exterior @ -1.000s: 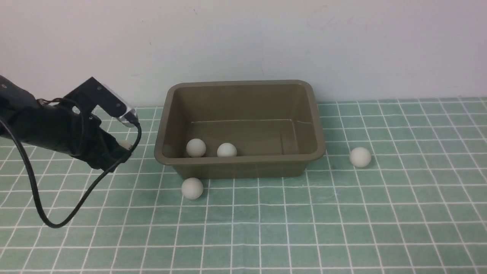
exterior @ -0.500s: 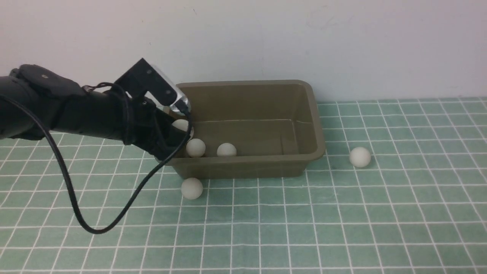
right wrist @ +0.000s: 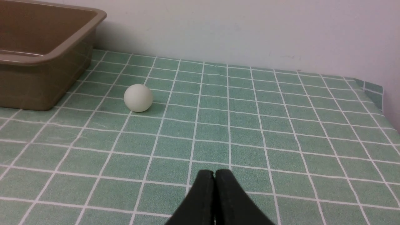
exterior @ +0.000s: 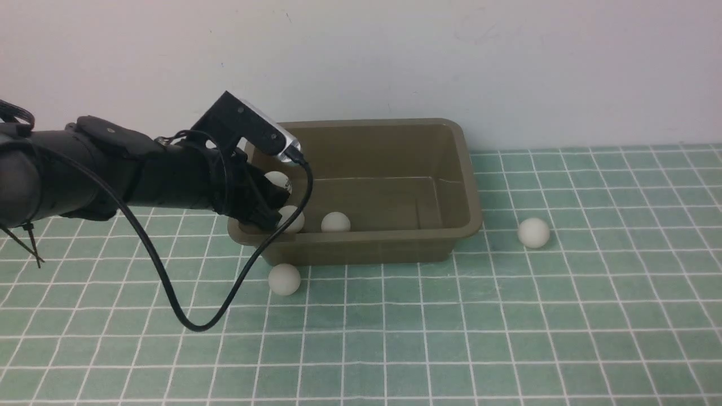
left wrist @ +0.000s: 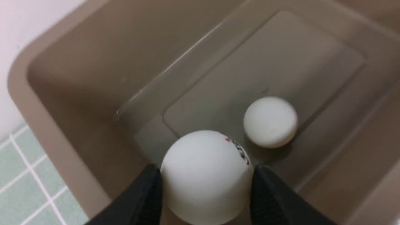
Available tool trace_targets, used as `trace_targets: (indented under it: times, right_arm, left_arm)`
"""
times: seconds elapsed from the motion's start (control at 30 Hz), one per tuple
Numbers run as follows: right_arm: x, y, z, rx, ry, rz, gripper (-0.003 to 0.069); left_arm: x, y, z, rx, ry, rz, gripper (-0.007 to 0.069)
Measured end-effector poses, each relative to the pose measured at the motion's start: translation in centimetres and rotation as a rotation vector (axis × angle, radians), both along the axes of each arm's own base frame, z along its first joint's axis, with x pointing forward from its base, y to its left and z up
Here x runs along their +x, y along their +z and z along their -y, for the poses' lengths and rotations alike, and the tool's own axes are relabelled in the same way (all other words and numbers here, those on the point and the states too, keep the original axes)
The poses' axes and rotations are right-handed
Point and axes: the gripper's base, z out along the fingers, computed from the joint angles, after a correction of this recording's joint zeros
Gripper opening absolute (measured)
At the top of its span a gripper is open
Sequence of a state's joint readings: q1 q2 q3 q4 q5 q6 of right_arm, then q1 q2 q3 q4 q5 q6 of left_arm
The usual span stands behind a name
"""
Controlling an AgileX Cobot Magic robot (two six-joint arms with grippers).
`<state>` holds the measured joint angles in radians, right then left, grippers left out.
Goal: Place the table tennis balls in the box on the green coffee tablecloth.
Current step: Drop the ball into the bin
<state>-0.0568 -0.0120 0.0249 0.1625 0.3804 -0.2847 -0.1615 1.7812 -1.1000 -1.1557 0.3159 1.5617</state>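
The olive-brown box (exterior: 469, 186) stands on the green coffee tablecloth (exterior: 451, 338) by the back wall. My left gripper (exterior: 275, 190) hangs over the box's left end, shut on a table tennis ball (exterior: 277, 178) with a dark printed mark (left wrist: 206, 176). Two balls lie inside the box, one (exterior: 292, 220) partly behind the fingers and one (exterior: 335, 222) to its right (left wrist: 270, 122). Another ball (exterior: 284, 279) rests on the cloth in front of the box. A further ball (exterior: 533, 233) lies to the box's right (right wrist: 138, 97). My right gripper (right wrist: 214, 175) is shut and empty, low over the cloth.
A white wall runs close behind the box (right wrist: 40, 62). The left arm's black cable (exterior: 192, 324) loops down to the cloth in front of the box's left end. In the right wrist view the cloth's edge (right wrist: 373, 93) meets a side wall.
My left arm has swung right and upward from the cloth left of the box to above the box's left end, carrying the ball. The other balls have not moved.
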Motion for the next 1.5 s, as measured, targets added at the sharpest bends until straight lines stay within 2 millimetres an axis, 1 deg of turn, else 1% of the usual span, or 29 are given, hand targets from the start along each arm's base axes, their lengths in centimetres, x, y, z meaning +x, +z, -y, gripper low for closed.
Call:
trace_targets:
  times: [0.13,0.37,0.57,0.7,0.8,0.87,1.07,1.17,1.27,1.33,1.37,1.43,1.5]
  right_arm:
    - [0.0,0.0,0.0,0.0,0.0,0.0,-0.001]
    - [0.0,0.0,0.0,0.0,0.0,0.0,-0.001]
    - [0.0,0.0,0.0,0.0,0.0,0.0,-0.001]
    - [0.0,0.0,0.0,0.0,0.0,0.0,-0.001]
    - [0.0,0.0,0.0,0.0,0.0,0.0,-0.001]
    - [0.0,0.0,0.0,0.0,0.0,0.0,-0.001]
    - [0.0,0.0,0.0,0.0,0.0,0.0,-0.001]
    - [0.0,0.0,0.0,0.0,0.0,0.0,-0.001]
    - [0.0,0.0,0.0,0.0,0.0,0.0,-0.001]
    - [0.0,0.0,0.0,0.0,0.0,0.0,-0.001]
    - [0.0,0.0,0.0,0.0,0.0,0.0,-0.001]
    - [0.0,0.0,0.0,0.0,0.0,0.0,-0.001]
    - [0.0,0.0,0.0,0.0,0.0,0.0,-0.001]
  left_arm:
    - [0.6,-1.1,0.0,0.008,0.008,-0.019,0.0324]
    - [1.6,-0.5,0.2,-0.032,0.032,0.001,0.0324]
    - [1.6,-0.9,0.4,0.008,-0.03,0.011,0.0325]
    - [1.5,-1.3,0.6,0.008,-0.049,-0.001,0.0356]
    - [1.6,-1.3,0.6,0.006,-0.048,-0.003,0.0419]
    - [1.6,-1.3,0.6,-0.001,-0.043,-0.003,0.0448]
    - [1.6,-1.3,0.6,-0.005,-0.04,-0.003,0.0479]
    - [1.6,-1.1,0.6,-0.006,-0.04,0.002,0.0479]
    - [1.3,0.1,0.5,-0.009,-0.041,0.03,0.0479]
    - [0.9,1.9,0.5,-0.016,-0.041,0.077,0.0479]
    - [0.5,3.0,0.4,-0.023,-0.039,0.103,0.0479]
    - [-0.7,6.4,0.4,-0.084,-0.024,0.157,0.0479]
    - [-2.2,9.0,0.4,-0.18,0.004,0.159,0.0479]
